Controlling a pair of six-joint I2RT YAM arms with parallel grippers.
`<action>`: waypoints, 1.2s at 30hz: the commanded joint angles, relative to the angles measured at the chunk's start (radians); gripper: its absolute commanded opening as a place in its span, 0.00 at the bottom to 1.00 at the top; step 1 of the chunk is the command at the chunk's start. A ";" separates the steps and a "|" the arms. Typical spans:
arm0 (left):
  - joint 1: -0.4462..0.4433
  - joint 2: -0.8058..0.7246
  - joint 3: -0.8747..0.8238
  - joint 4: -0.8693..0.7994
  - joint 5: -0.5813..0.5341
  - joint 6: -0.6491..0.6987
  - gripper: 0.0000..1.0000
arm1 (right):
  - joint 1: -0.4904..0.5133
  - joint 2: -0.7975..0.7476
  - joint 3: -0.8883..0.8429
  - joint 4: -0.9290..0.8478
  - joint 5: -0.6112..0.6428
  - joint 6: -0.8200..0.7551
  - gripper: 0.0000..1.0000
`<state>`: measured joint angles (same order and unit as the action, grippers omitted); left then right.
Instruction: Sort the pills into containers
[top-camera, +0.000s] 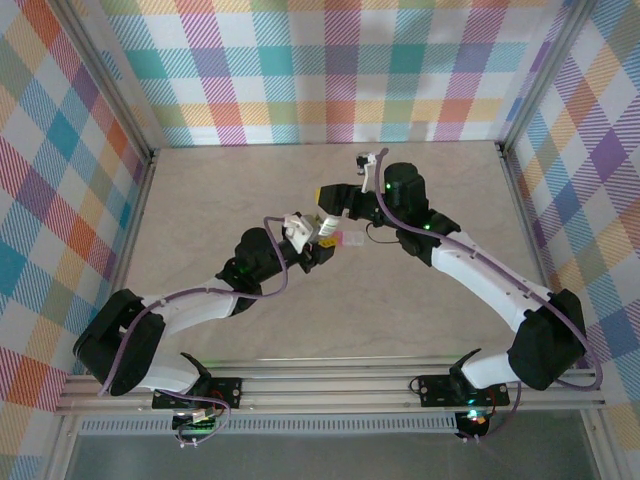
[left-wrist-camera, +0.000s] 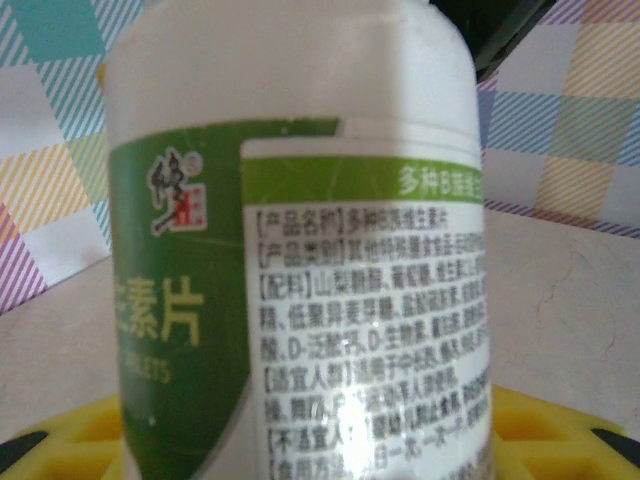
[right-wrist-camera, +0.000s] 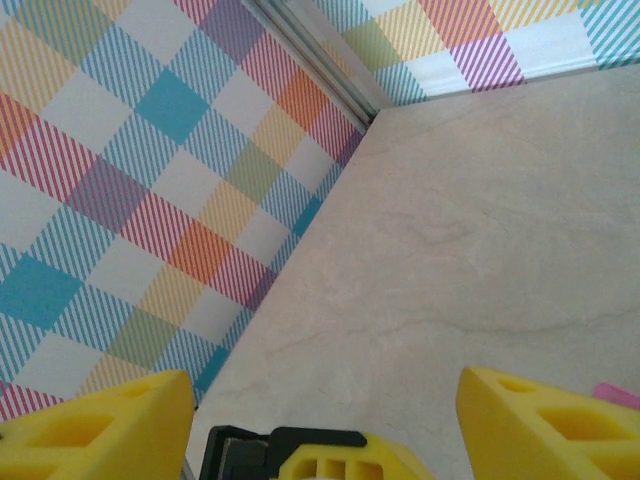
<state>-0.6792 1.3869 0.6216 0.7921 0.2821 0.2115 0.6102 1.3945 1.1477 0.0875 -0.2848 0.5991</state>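
Clamped upright in left gripper (top-camera: 311, 239) at mid-table: white green-labelled tablet bottle (left-wrist-camera: 300, 250), probably steadied for uncapping. Just right of it, flat on the tabletop: pink pill box (top-camera: 351, 239). Right gripper (right-wrist-camera: 325, 385) spread, grasping nothing, likely meant for the cap.

Bottle (top-camera: 326, 228) is at the middle of the table (top-camera: 200, 200), between the fingers of the left gripper (top-camera: 316, 236). Pill box (top-camera: 350, 240) lies on the table just right of the bottle. Right gripper (right-wrist-camera: 320, 390) is just behind both, facing the rear left corner. Walls (top-camera: 320, 70) stand left, behind and right.
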 joint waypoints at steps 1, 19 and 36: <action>-0.021 0.009 0.040 0.053 0.028 -0.009 0.00 | 0.010 -0.004 -0.025 0.086 0.025 0.032 0.65; -0.037 0.046 0.059 0.072 0.017 -0.050 0.00 | 0.038 -0.065 -0.121 0.164 0.070 -0.001 0.30; -0.033 0.073 0.115 -0.111 0.036 -0.113 0.00 | 0.056 -0.176 -0.158 0.026 0.376 -0.333 0.00</action>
<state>-0.7265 1.4559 0.7067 0.7498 0.3531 0.1566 0.6605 1.2510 0.9764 0.1913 -0.0338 0.4431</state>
